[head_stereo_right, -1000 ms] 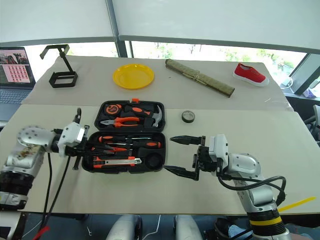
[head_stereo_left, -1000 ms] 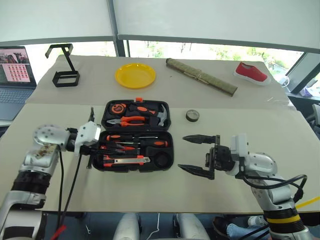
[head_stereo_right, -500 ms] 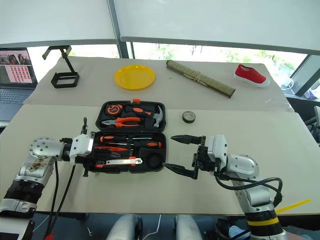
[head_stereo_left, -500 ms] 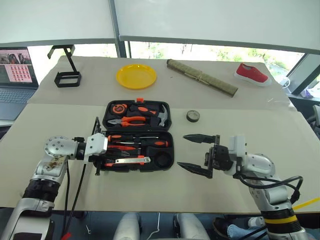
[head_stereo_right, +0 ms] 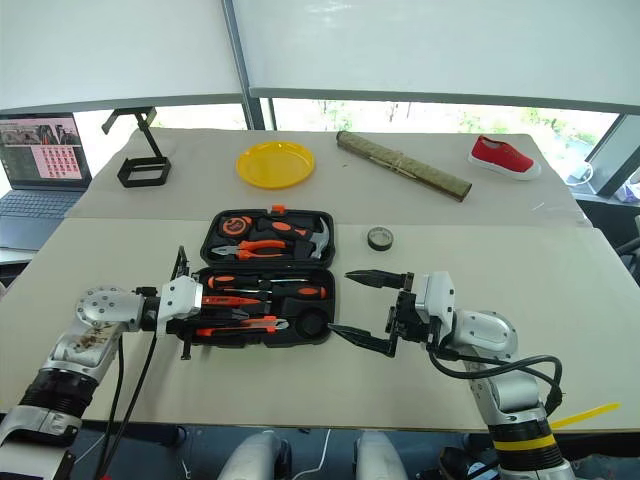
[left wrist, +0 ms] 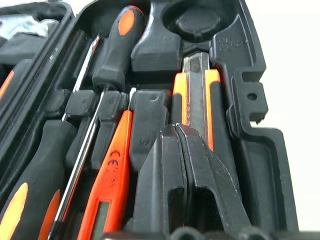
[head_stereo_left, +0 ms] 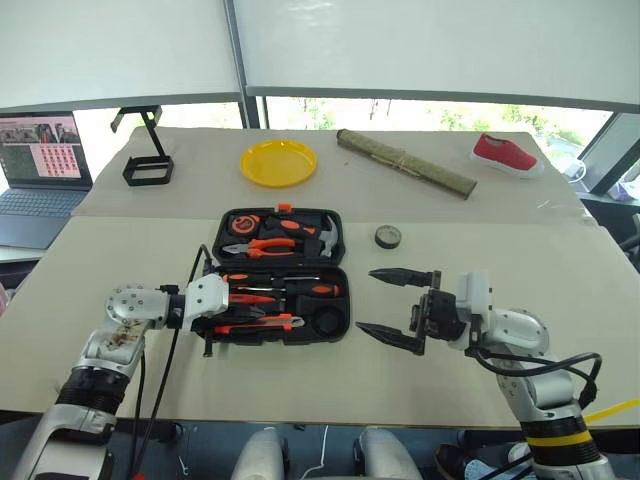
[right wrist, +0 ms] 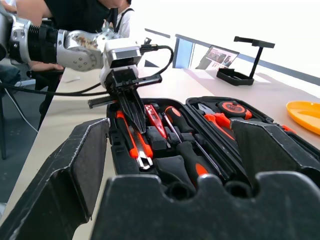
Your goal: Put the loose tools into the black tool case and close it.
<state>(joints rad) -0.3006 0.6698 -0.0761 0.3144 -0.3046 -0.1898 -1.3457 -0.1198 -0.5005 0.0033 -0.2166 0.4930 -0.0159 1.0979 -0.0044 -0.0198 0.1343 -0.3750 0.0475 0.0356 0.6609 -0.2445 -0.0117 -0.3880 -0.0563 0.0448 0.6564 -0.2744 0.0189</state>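
Note:
The black tool case [head_stereo_left: 345, 300] lies open in the middle of the table. Its front half holds two orange-and-black screwdrivers [left wrist: 112, 50], the slim orange tester pen [left wrist: 107, 185] and the utility knife [left wrist: 200, 100]. My left gripper [head_stereo_left: 243, 305] is shut with nothing in it, its tips low over the pen and the knife. The small dark tape roll [head_stereo_left: 388, 236] lies loose on the table right of the lid half. My right gripper [head_stereo_left: 366, 300] stands open just right of the case, pointing at it, with nothing between its fingers [right wrist: 75, 165].
Pliers, hammer and tape measure fill the lid half [head_stereo_left: 335, 225]. At the back stand a yellow plate [head_stereo_left: 279, 162], a bamboo roll [head_stereo_left: 405, 162], a red shoe [head_stereo_left: 508, 152], a black wire stand [head_stereo_left: 147, 160] and a laptop [head_stereo_left: 40, 170]. A person [right wrist: 85, 12] stands behind my left arm.
My left gripper has sunk lower into the front half of the case, still shut. The right gripper has stayed open in place. The camera view has shifted.

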